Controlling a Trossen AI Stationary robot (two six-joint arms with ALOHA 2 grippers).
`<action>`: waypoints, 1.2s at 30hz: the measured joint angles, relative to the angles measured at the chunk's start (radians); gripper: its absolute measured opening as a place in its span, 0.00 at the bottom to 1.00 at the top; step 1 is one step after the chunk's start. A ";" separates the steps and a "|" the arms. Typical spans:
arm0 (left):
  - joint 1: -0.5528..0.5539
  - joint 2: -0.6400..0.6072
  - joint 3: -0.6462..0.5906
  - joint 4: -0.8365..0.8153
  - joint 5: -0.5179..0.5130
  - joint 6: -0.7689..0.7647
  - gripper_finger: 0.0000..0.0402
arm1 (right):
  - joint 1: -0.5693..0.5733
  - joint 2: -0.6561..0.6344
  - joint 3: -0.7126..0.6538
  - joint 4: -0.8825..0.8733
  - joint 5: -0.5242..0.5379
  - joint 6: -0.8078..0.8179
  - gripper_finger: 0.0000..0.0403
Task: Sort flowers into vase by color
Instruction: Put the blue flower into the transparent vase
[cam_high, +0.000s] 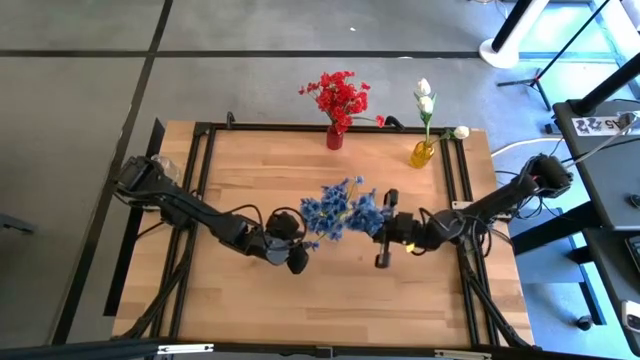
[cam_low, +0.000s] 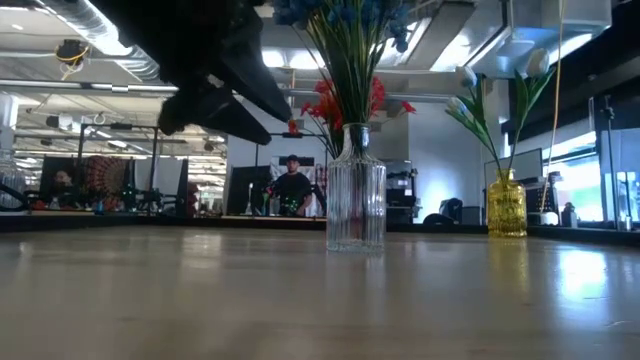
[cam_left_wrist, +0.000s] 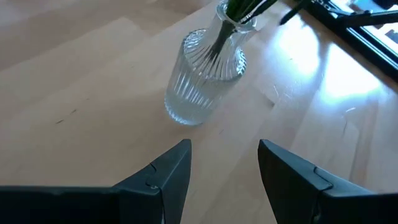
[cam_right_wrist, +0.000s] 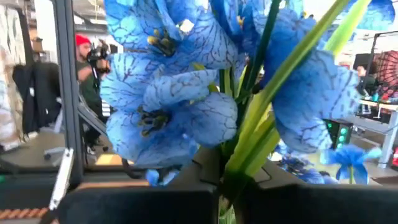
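A bunch of blue flowers stands with its green stems in a clear ribbed glass vase at the table's middle. My right gripper is at bloom height on the bunch's right side and is shut on its stems; in its wrist view the blue blooms fill the picture. My left gripper is open and empty. It hovers over bare wood just left of and nearer than the clear vase. The red flowers stand in a red vase and the white buds in a yellow vase. My right gripper has green stems of the blue bunch in the narrow gap between its two fingers, just below the blooms. It comes level from the table's right, with the fingers across the stems. The stems stand roughly upright, and their lower ends are in the clear vase.
The red vase and the yellow vase stand near the table's far edge. A black frame runs along the table's sides. Bare wood lies open toward the near edge. People show in the room beyond the table.
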 joint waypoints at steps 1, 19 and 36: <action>0.001 0.007 0.000 0.013 0.006 0.000 0.45 | -0.010 0.007 0.001 0.000 -0.016 -0.003 0.03; 0.014 0.018 0.000 0.021 0.010 -0.001 0.45 | -0.046 0.048 -0.005 0.045 0.009 -0.156 0.03; 0.083 -0.086 0.000 -0.076 0.035 0.153 0.45 | -0.076 0.088 -0.013 0.161 0.049 -0.162 0.03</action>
